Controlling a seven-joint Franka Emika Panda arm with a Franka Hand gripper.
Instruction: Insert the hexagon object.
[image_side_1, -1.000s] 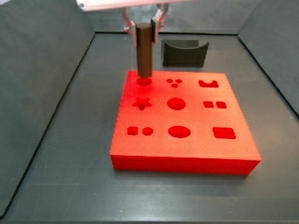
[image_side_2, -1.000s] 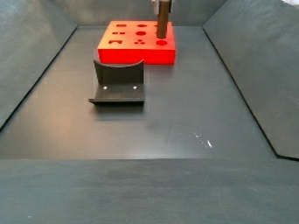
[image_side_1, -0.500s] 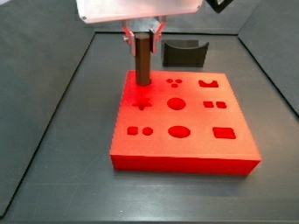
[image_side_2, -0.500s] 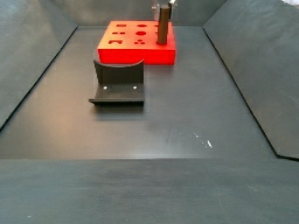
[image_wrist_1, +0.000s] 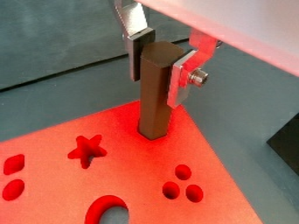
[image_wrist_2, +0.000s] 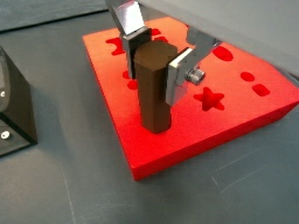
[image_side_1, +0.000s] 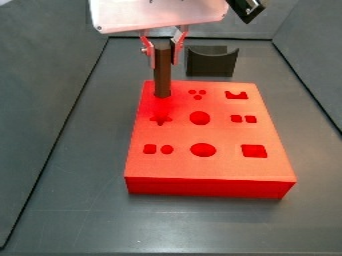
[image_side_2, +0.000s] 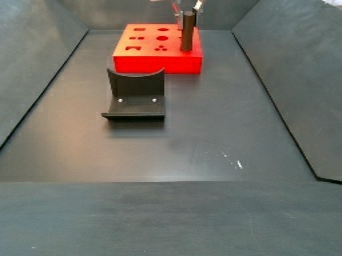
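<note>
The hexagon object, a slender brown peg (image_side_1: 162, 72), stands upright with its lower end in a hole at a corner of the red block (image_side_1: 221, 165). It shows in both wrist views (image_wrist_1: 153, 101) (image_wrist_2: 152, 101) and in a side view (image_side_2: 187, 33). My gripper (image_side_1: 163, 42) is above the block with its silver fingers on either side of the peg's top end, shut on it (image_wrist_1: 158, 72) (image_wrist_2: 156, 70). The red block (image_wrist_2: 176, 144) (image_side_2: 154, 63) has several shaped holes, with a star hole (image_wrist_1: 86, 149) next to the peg.
The dark fixture (image_side_2: 135, 92) stands on the grey floor beside the red block, and shows behind it in a side view (image_side_1: 210, 60) and at the edge of a wrist view (image_wrist_2: 14, 105). Sloping grey walls (image_side_1: 54, 110) enclose the floor.
My gripper has come down with the peg. The peg's top is lower and more of its lower end sits in the block's hole.
</note>
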